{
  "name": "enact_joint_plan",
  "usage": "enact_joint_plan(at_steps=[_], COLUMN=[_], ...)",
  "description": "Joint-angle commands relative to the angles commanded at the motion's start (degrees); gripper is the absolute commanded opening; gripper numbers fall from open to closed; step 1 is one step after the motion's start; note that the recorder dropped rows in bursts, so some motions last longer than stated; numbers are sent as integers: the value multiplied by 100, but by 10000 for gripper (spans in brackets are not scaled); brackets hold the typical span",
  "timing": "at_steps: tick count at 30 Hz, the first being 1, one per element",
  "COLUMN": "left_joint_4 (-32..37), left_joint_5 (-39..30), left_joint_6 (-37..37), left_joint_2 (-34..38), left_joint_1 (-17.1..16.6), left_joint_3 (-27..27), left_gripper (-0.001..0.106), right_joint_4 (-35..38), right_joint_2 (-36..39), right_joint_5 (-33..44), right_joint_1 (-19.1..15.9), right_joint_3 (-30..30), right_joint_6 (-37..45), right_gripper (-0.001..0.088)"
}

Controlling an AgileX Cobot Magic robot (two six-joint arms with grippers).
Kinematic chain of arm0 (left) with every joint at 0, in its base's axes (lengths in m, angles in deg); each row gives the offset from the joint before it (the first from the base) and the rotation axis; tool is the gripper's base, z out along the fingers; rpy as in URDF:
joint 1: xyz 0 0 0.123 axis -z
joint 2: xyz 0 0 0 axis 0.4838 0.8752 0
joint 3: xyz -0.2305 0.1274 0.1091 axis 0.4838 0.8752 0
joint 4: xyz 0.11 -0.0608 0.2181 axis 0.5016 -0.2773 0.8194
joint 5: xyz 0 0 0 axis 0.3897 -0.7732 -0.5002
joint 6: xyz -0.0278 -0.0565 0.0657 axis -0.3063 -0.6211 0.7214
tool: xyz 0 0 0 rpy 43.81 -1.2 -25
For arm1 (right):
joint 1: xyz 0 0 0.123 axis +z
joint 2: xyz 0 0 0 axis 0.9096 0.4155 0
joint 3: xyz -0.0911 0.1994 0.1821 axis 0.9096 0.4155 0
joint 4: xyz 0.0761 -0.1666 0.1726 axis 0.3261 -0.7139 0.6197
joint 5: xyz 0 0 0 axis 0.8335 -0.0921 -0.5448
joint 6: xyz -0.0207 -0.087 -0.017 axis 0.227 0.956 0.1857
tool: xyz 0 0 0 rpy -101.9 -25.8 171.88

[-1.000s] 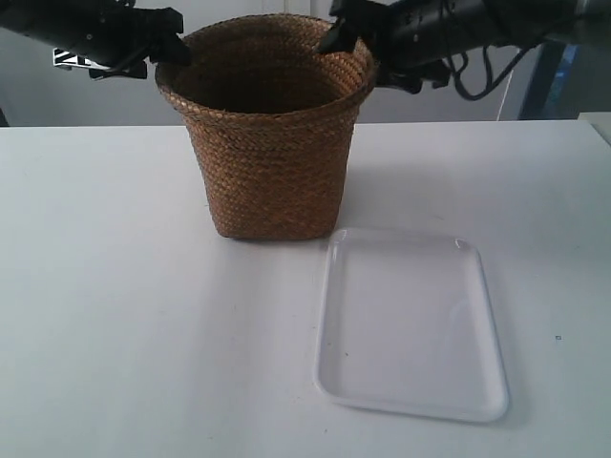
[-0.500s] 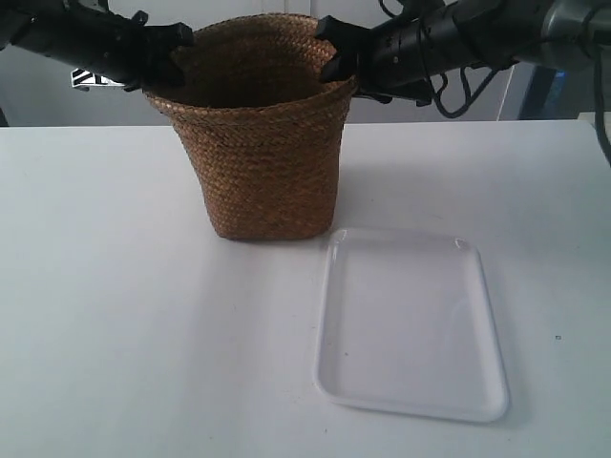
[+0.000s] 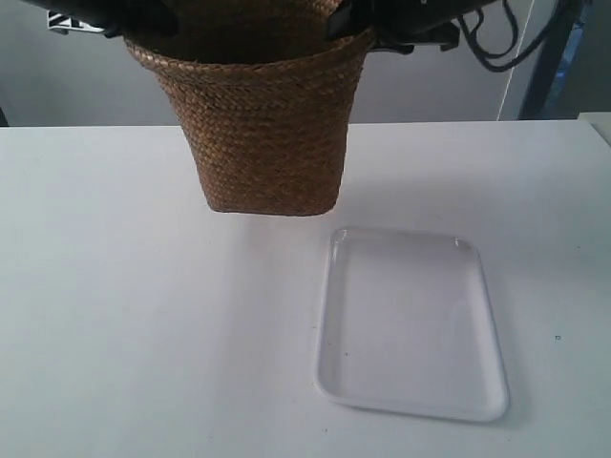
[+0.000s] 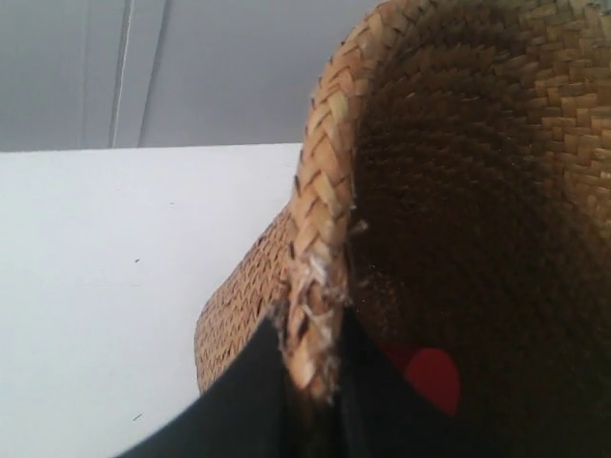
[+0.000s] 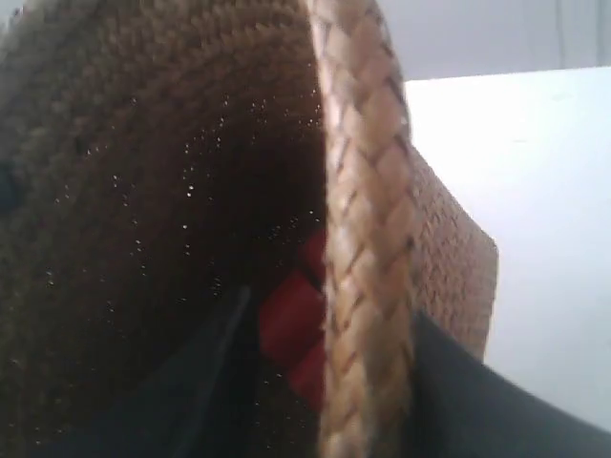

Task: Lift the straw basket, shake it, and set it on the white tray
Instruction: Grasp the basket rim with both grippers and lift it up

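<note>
Woven straw basket point(image 3: 263, 129) is hanging at upper centre, braided rim pinched by left claw point(image 4: 313, 367) and right claw point(image 5: 368, 382), glossy white tray point(image 3: 412, 324) lying lower right on the desk point(image 3: 124, 315).

A broad matte white rectangular surface point(image 3: 115, 315) fills the foreground; behind it stands a plain pale grey wall point(image 3: 86, 86).

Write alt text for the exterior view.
A brown woven basket hangs just above a white table, held at its rim by two dark arms, one on each side. An empty white tray lies flat on the table, nearer the camera and toward the view's right.
</note>
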Motion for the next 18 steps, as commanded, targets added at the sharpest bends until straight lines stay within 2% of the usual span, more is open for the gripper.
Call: enact_joint_plan(at_steps=[3,7,13,18], left_joint_4=[67,225,182,182], left_joint_5=[236,559,956,1457], left_joint_6=[28,57,39,329], left_joint_2=[-323,-787,-1634,-2526], left_joint_1=[210,387,554,1069], left_joint_3=[382,933,1938,2912], left_gripper=[0,0,0,0], right_joint_4=[-528,-540,-540,-540], right_joint_2=[-316,-707,-1537,-2488], right_joint_5=[185,287,-236,-985], right_joint_1=[126,290,478,862], right_joint_3=[6,372,1595,2897], right_joint_6=[-243,-394,-706,-709], right_gripper=[0,0,0,0])
